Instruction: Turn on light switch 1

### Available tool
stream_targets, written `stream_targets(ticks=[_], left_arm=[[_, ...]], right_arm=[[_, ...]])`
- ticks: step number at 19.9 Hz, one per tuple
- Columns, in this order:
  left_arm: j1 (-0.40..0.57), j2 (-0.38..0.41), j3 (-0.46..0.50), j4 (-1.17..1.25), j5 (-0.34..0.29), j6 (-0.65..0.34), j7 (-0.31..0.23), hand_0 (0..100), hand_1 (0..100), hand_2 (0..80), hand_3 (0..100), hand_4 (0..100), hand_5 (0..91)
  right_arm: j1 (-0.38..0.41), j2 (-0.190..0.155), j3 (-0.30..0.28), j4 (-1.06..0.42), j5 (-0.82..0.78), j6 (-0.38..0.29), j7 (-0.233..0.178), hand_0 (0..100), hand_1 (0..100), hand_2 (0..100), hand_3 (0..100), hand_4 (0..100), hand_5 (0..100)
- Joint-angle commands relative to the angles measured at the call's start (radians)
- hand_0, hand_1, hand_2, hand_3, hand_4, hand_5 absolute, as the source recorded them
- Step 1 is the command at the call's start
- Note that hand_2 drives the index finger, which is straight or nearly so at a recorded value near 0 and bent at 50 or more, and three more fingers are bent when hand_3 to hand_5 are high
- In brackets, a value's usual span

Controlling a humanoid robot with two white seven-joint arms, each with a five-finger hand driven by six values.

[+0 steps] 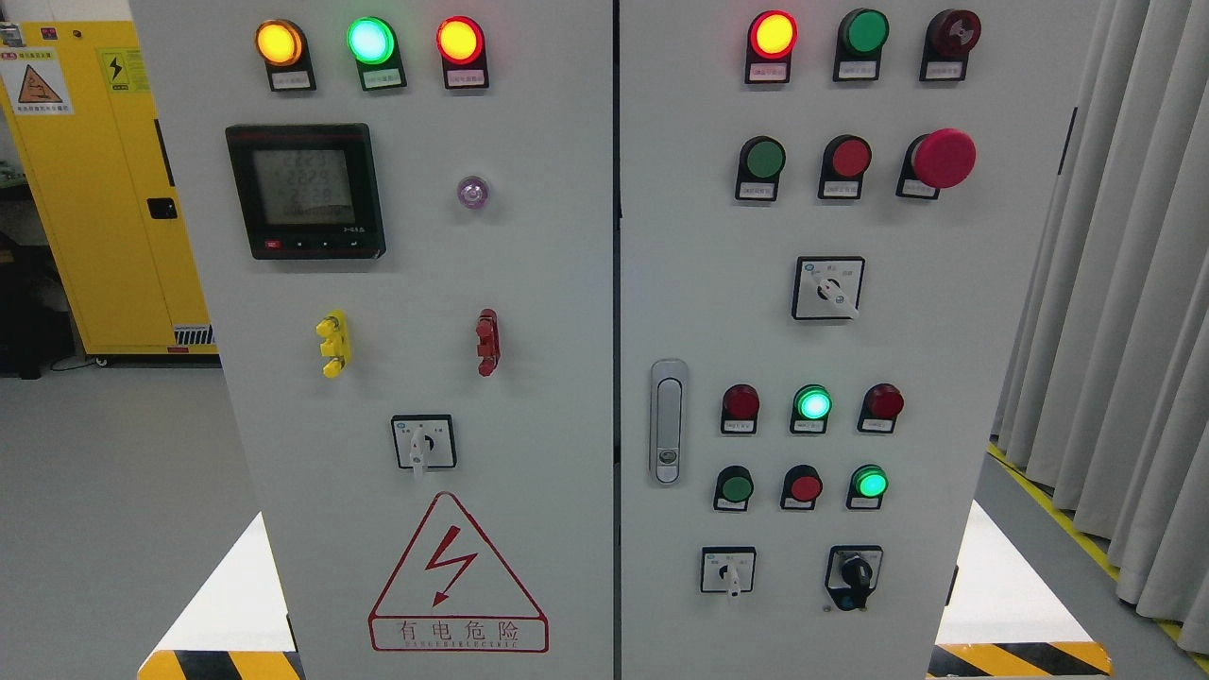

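**Facing control cabinet, no hands in frame**

Head view: grey two-door cabinet (529, 283) fills the frame. Which control is "light switch 1" cannot be told; labels too small to read. Candidate rotary switches: left door selector (422, 444), handle pointing straight down, long axis vertical; right door upper selector (828, 288), handle angled down-right; lower white selector (728, 570), handle down; black knob (855, 576) beside it. Neither robot hand is visible, so their state cannot be told. Green lamp (812, 404) lit.
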Motion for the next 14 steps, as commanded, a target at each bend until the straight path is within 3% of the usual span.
stream_targets(ticks=[1,8,14], left_arm=[[0.0,-0.001,-0.001,-0.003,0.0,0.0,-0.001,21,13,0.0,0,0,0.0],[0.002,0.001,-0.001,-0.019,-0.002,-0.006,0.005,21,13,0.0,0,0,0.0],[0.046,0.008,0.001,-0.255,-0.003,-0.007,0.092,20,17,0.0,0,0,0.0]], right_arm=[[0.0,0.0,0.0,0.0,0.0,0.0,-0.001,0,50,4,0,0,0],[0.0,0.0,0.0,0.0,0.0,0.0,-0.001,0,50,4,0,0,0],[0.0,0.0,0.0,0.0,0.0,0.0,0.001,0,50,4,0,0,0]])
